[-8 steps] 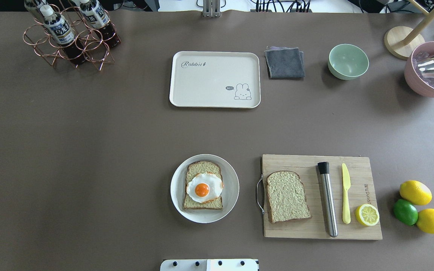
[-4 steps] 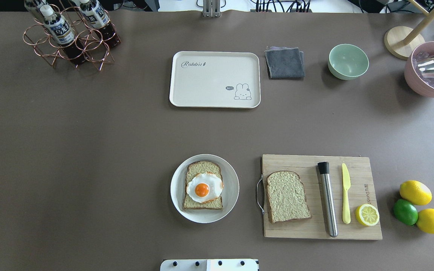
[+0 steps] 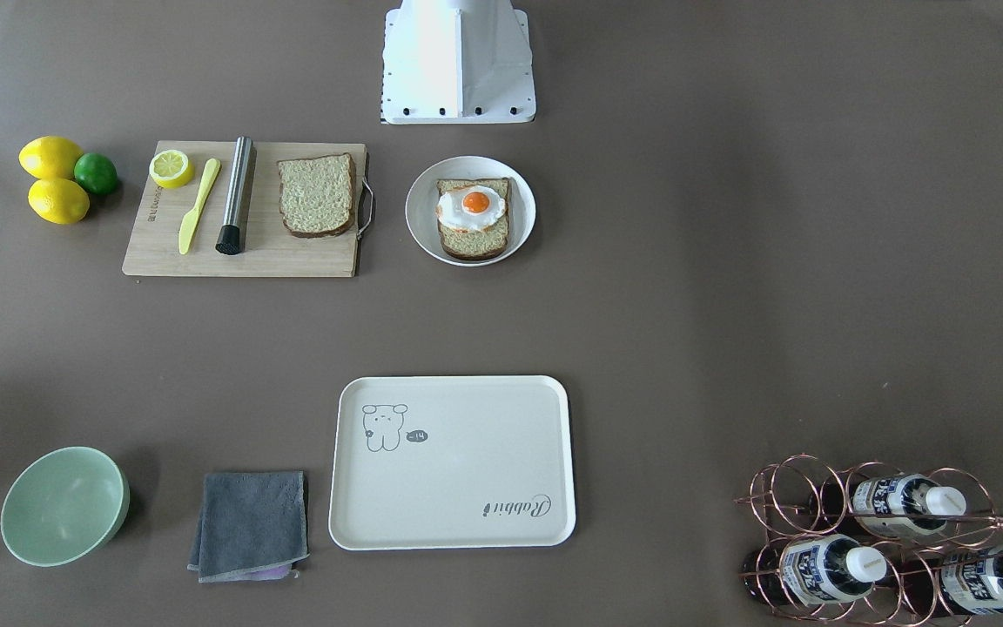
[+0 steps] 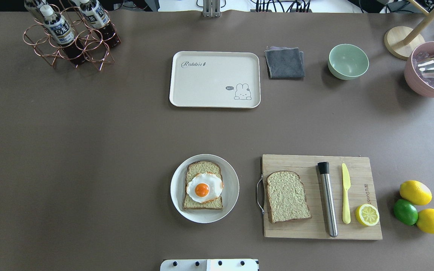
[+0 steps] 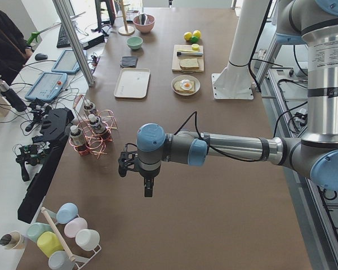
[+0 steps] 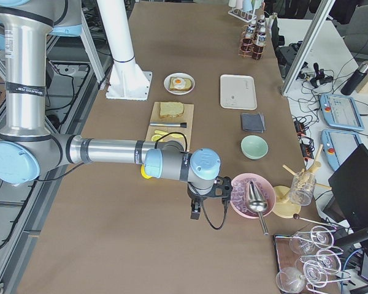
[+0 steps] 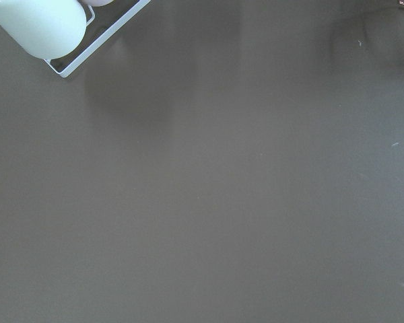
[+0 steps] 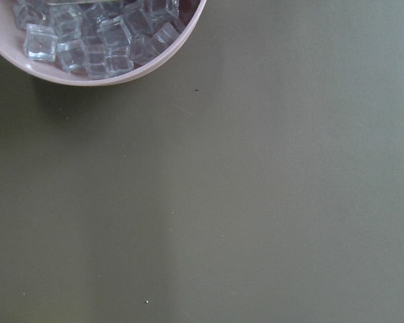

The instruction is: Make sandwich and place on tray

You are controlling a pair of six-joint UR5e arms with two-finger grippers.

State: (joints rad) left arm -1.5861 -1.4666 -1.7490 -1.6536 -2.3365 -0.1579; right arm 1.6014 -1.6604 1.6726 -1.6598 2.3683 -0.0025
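One bread slice (image 4: 203, 167) lies on a round white plate (image 4: 232, 188) with a fried egg (image 4: 204, 187) on top. The second bread slice (image 4: 287, 196) lies on the wooden cutting board (image 4: 296, 229) to its right. The cream tray (image 4: 209, 81) sits farther back and holds nothing. Both arms are off to the table's ends. My left gripper (image 5: 148, 191) shows only in the exterior left view and my right gripper (image 6: 195, 213) only in the exterior right view. I cannot tell whether either is open or shut.
The cutting board also holds a steel muddler (image 4: 327, 199), a yellow knife (image 4: 346, 197) and a half lemon (image 4: 367, 215). Lemons and a lime (image 4: 405, 212) lie to its right. A grey cloth (image 4: 284, 62), a green bowl (image 4: 348, 61), a pink ice bowl (image 4: 424, 81) and a bottle rack (image 4: 70, 37) stand at the back.
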